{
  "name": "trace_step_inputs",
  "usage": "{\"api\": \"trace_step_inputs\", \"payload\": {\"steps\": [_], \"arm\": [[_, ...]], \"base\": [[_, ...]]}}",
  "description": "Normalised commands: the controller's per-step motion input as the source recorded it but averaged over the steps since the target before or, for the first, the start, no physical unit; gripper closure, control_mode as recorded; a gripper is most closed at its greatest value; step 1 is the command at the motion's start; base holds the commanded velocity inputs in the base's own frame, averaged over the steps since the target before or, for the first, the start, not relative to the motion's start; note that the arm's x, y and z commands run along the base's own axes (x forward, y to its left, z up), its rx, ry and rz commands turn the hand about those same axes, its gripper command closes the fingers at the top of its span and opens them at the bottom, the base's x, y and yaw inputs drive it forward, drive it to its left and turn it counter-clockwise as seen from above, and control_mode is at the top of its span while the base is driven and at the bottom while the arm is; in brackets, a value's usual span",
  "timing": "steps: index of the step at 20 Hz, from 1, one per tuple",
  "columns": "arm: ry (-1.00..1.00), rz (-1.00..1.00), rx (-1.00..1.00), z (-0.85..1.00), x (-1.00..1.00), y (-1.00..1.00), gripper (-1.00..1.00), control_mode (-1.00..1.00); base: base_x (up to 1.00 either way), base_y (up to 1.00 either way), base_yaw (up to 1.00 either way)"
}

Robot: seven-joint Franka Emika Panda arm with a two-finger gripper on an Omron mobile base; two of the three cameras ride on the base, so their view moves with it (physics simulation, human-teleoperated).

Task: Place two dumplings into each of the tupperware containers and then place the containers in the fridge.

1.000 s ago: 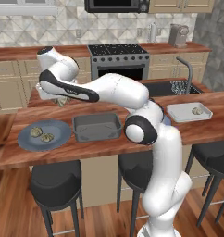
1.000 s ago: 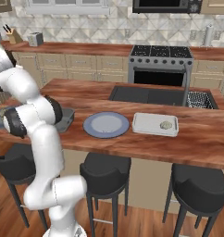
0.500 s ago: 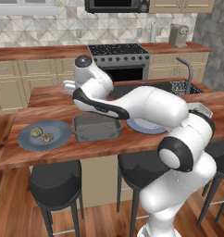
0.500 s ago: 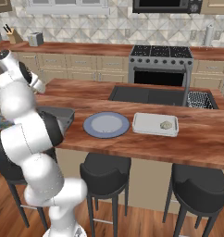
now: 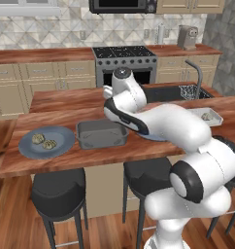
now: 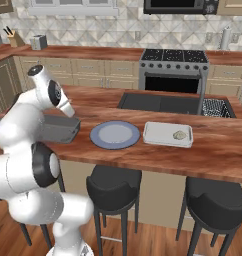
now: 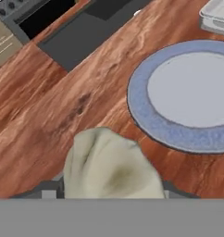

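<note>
Your gripper [image 7: 109, 187] is pinching a dumpling [image 7: 109, 169]. The pale, mottled lump sits between the two fingertips at the bottom of the hand view, and the jaws stand about half apart because the lump fills the gap. It looks lifted clear of the wood, but you cannot check the contact on either pad, since the dumpling hides them.

Take the empty blue plate [image 7: 144, 113] as your landmark. In the hand view the held dumpling hangs over bare counter [image 7: 53, 106] just short of the plate's near rim, to its lower left. The tray [image 7: 218, 16] lies on the plate's far side from the hand, at the upper right corner of that view. I judge that the coming move has to carry the dumpling across the plate.

From the right base view, the tray [image 6: 160, 135] sits just beside the plate [image 6: 98, 140], on the side away from the arm. Its long axis runs along the counter's front edge, so the approach comes in over a short end. One dumpling [image 6: 179, 134] already rests toward the tray's far end, leaving the half nearer the plate free for the drop.

On the plate's other side, past the dark pan [image 5: 101, 133], a second plate [image 5: 27, 146] carries two more dumplings [image 5: 43, 141]. Just behind the empty plate is the sink [image 6: 158, 102].
</note>
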Motion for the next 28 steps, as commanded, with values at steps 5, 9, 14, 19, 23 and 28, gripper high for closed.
{"api": "trace_step_inputs", "payload": {"steps": [5,9,14,19,23,28], "arm": [[0.14,-0.41,0.20,0.02,0.00,-1.00,1.00,-1.00],[0.12,-0.39,0.20,-0.01,0.00,-1.00,1.00,-1.00],[0.12,-0.35,0.19,-0.09,0.00,-1.00,1.00,-1.00],[0.11,-0.28,0.20,-0.23,0.00,-1.00,1.00,-1.00],[0.12,-0.22,0.16,-0.31,0.13,-1.00,1.00,-1.00],[0.07,-0.16,0.02,-0.31,0.18,-1.00,1.00,-1.00]], "base": [[0.00,0.00,0.00],[0.00,0.00,0.00],[0.00,0.00,0.00],[0.00,0.00,0.00],[0.00,0.00,0.00],[0.00,0.00,0.00]]}}
